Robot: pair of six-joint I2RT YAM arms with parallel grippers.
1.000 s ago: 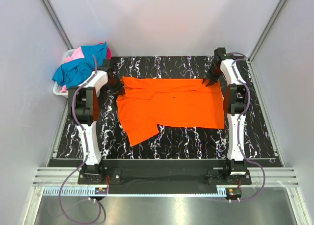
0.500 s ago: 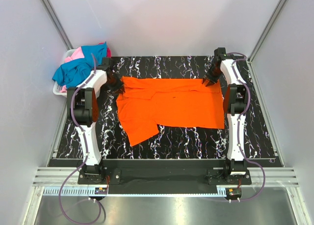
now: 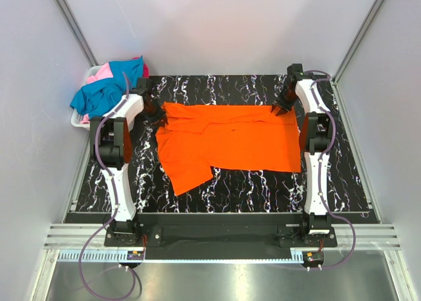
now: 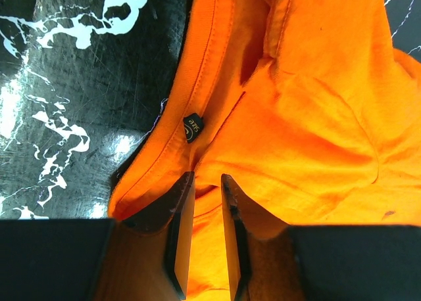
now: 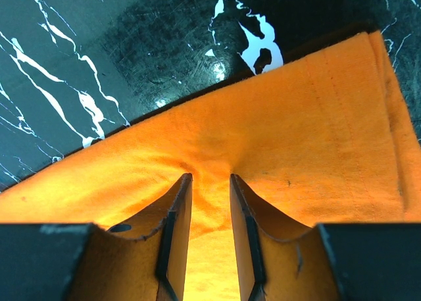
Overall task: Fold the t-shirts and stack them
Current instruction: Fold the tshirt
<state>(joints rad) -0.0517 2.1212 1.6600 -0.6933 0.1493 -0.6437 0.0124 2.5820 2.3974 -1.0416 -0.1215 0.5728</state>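
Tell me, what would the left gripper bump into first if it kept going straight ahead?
The orange shirt. The left gripper has its tips right at the cloth by the collar; the black table probably lies just underneath.

A small black woven tag (image 4: 193,126), sewn at the collar seam of the vivid orange cloth t-shirt (image 4: 309,117), carried short light lettering, too small and tilted to read; no other text, brand, number or sign showed.
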